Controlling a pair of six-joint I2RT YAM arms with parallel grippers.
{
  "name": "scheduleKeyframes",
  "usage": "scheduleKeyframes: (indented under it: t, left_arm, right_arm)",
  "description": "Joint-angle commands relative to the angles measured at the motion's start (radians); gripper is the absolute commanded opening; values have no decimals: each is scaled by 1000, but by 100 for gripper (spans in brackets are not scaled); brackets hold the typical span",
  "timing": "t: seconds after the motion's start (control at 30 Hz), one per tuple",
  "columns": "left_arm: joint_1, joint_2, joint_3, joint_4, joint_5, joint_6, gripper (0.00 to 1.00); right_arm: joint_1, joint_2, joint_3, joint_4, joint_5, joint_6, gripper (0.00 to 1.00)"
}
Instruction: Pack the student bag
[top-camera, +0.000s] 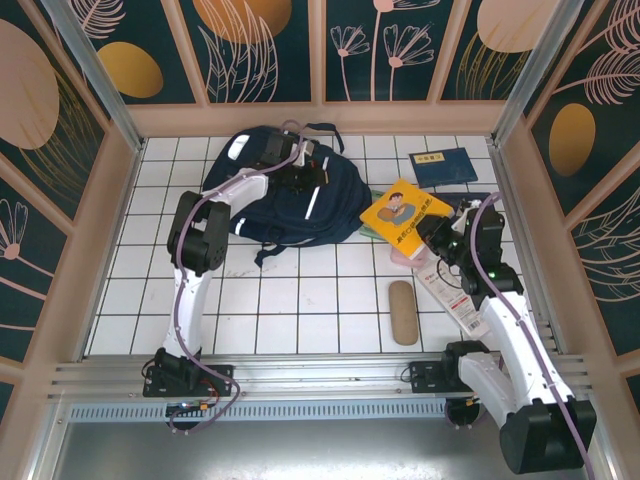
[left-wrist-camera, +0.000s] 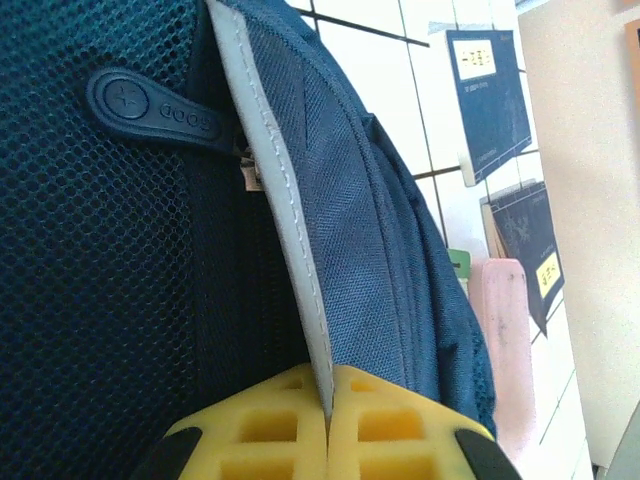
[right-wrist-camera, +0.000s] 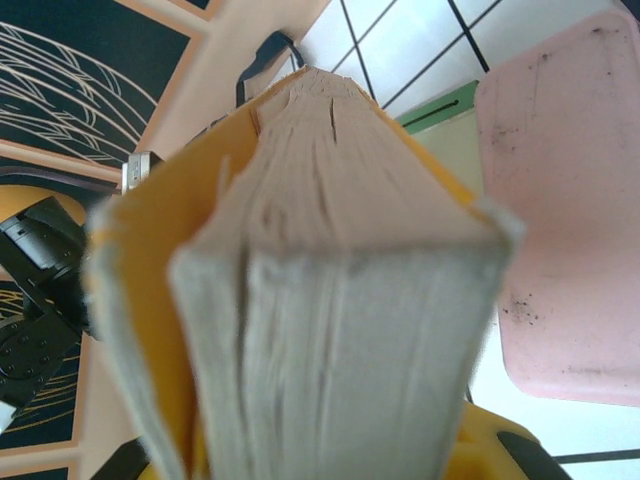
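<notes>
Left gripper (left-wrist-camera: 327, 405): yellow fingers (left-wrist-camera: 265, 430) pressed together, clamped on the student bag's (left-wrist-camera: 390, 240) grey-white trim strip (left-wrist-camera: 275, 170).
Student bag: flat on tiled table (top-camera: 300, 300), at 11 o'clock; long axis 10-to-4, top toward 10.
Right gripper (top-camera: 437, 240): clamped on yellow book (top-camera: 403, 212), at 2 o'clock.

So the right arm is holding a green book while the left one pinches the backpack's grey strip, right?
Not quite: the book is yellow, not green, as the top view shows. The left fingers do pinch the grey strip of the backpack.
</notes>
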Motion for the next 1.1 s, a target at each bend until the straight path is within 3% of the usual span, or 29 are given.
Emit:
scheduleKeyframes:
  t: [0.0,0.17,0.4,0.6,0.77,1.07]
  left_arm:
    - [11,-176,2,-15,26,34,0]
    - [49,-319,-36,-49,109,13,0]
    - [60,-479,-52,-171,93,59,0]
    - [79,-570,-106,-86,178,-32,0]
    - [84,-587,-132,-28,256,-74,0]
    - [84,-648,-215,52,325,-108,0]
  right_arm:
    - [-8,-44,57,85,-21,-24,0]
    - [-10,-32,46,75,36,-47,0]
    - [-2,35,7,264,-183,-23,0]
    - [92,115,9,368,-283,7,0]
    - [203,234,53,463,-297,42,0]
    - [267,558,126,685,-344,136,0]
